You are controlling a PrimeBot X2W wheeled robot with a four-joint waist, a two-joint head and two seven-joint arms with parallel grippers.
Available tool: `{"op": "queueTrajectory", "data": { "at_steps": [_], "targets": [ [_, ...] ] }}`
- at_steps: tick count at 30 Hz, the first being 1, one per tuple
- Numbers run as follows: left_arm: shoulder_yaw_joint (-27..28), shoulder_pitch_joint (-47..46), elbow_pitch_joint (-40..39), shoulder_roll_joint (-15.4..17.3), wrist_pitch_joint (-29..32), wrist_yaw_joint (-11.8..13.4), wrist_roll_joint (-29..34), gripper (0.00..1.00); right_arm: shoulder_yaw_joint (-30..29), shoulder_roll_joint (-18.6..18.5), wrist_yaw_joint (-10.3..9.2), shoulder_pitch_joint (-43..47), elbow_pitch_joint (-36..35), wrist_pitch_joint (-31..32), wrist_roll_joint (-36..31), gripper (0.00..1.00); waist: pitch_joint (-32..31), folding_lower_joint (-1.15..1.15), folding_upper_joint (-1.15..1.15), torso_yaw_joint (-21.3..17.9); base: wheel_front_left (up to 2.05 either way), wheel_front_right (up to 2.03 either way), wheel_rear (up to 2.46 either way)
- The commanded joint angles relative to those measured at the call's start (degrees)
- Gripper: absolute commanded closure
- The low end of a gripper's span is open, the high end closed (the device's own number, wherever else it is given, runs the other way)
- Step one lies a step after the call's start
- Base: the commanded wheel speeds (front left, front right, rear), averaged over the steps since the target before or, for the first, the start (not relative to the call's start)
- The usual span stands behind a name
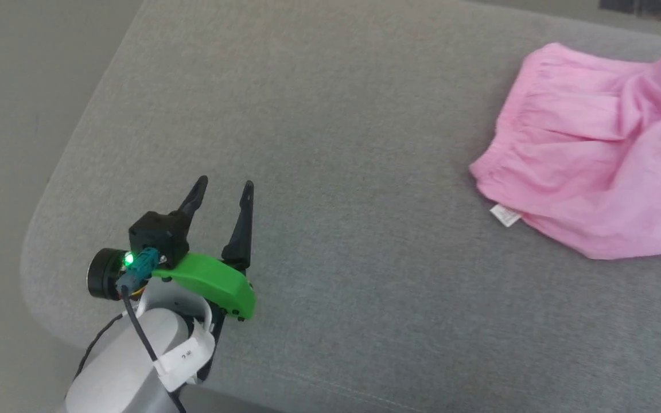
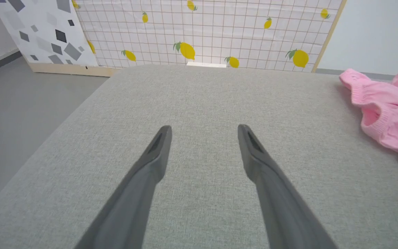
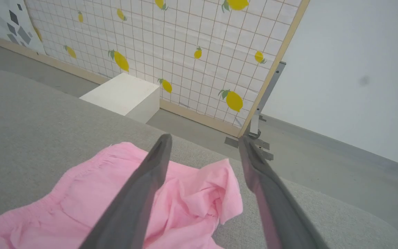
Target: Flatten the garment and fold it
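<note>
Nearest us, our left gripper point(image 1: 224, 186) hangs over the bare near-left corner of the grey upholstered surface point(image 1: 336, 115). Its fingers are spread apart with nothing between them, and it is well apart from the garment point(image 1: 588, 166).

Further right, the garment lies crumpled on that surface. Its gathered waistband point(image 1: 508, 126) faces the left gripper and a small white care label point(image 1: 504, 215) pokes out at the near edge. Our right gripper point(image 3: 204, 138) hovers well above the garment's far side, fingers apart and holding nothing. Ahead of it, the cloth is bunched into a folded-over flap point(image 3: 219, 186) close to the surface's far edge.

We judge that flattening is barely begun. To do it well, we should bring the left gripper across to pinch the waistband near the label. The right should take the bunched flap by its hem. Then we draw the two apart, low along the surface, and tow the garment toward the open middle. The cotton looks thin, so we should pinch shallowly and pull gently.

Beyond the surface stand a white box point(image 3: 123, 95) and a lemon-print screen point(image 3: 171, 52).
</note>
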Motion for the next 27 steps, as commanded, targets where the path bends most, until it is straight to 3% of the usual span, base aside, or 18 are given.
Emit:
{"op": "queueTrajectory", "data": {
  "at_steps": [1, 5, 9, 15, 22, 27],
  "targets": [
    [0.48, -0.36, -0.17, 0.45, 0.03, 0.19, -0.87, 0.0, -0.03, 0.9, -0.1, 2.75, -1.35, -1.68, 1.09, 0.0, -5.01, 0.0, 0.0, -5.0, 0.0, 0.0, 0.0],
    [1.55, 0.11, -0.3, 0.54, 0.11, 0.39, -2.26, 0.0, -1.54, 3.16, -0.1, 9.8, -7.03, -6.74, 2.04, 0.0, -6.83, 0.0, 0.0, -7.82, 0.0, 0.0, 0.0],
    [1.8, 0.68, -0.15, 0.47, 0.47, 0.05, -3.44, 0.0, -5.89, 6.01, -0.1, 18.51, -12.53, -11.88, -1.3, 0.0, -7.55, 0.0, 0.0, -10.25, 0.0, 0.0, 0.0],
    [-0.41, 1.16, 0.8, 1.0, 3.16, -1.91, -4.03, 0.0, -12.25, 15.21, -0.1, 31.31, -23.03, -14.99, -7.41, 0.0, -6.81, 0.0, 0.0, -14.26, 0.0, 0.0, 0.0],
    [-5.26, -2.85, 2.97, 2.74, 12.35, -7.04, -4.08, 0.0, -15.92, 25.15, -0.1, 39.96, -32.98, -11.72, -11.89, 0.0, -3.52, 0.0, 0.0, -18.83, 0.0, 0.0, 0.0],
    [-7.58, -10.51, 3.92, 3.04, 21.19, -12.5, -5.25, 0.0, -16.58, 27.44, -0.1, 40.82, -37.91, -10.26, -13.05, 0.0, 0.88, 0.0, 0.0, -21.82, 0.0, 0.0, 0.0]
  ]
}}
